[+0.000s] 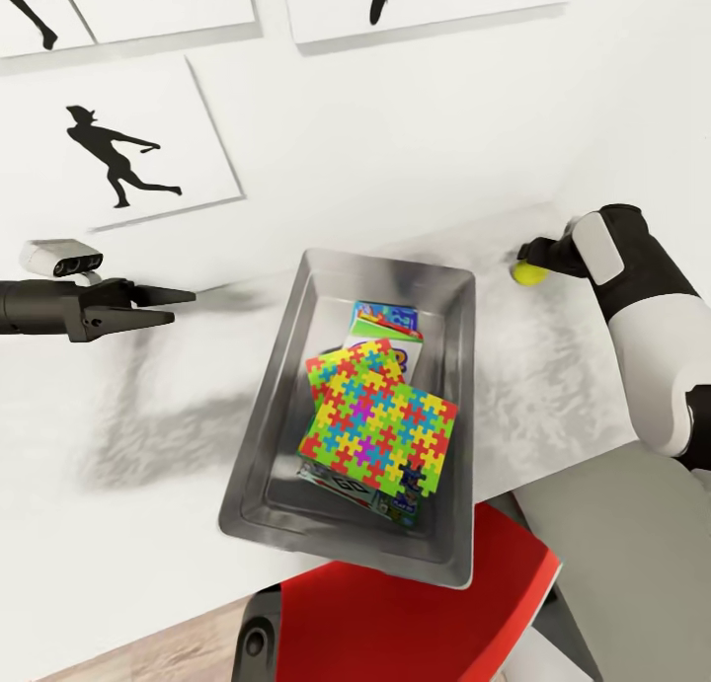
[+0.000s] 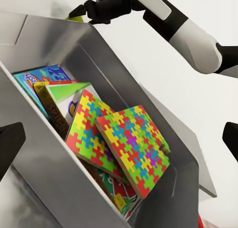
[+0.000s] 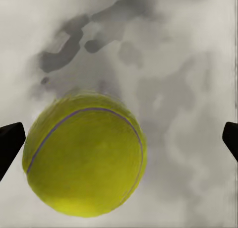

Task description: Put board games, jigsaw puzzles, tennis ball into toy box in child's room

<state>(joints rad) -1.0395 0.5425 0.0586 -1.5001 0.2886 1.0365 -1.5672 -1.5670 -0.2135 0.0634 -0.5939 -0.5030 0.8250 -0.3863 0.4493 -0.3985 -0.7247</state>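
The grey toy box [image 1: 272, 406] stands on the marbled table [image 1: 118, 485]. Two bright jigsaw puzzles [image 1: 380, 435] lie stacked in it, over three board games: a blue one [image 1: 387, 317], a green-topped one [image 2: 67, 91] and one at the bottom [image 1: 370, 494]. My left gripper [image 1: 178, 305] hovers open to the left of the box, nothing between its fingers. The tennis ball [image 1: 529, 273] rests on the table beyond the box's far right corner. My right gripper [image 1: 538, 256] is open around it, and in the right wrist view the ball [image 3: 84, 156] sits closer to one fingertip [image 3: 10, 143].
A red chair [image 1: 415, 613] stands at the table's near edge, just below the box. The white wall with black silhouette pictures [image 1: 114, 154] runs close behind the table. Bare tabletop lies left of the box.
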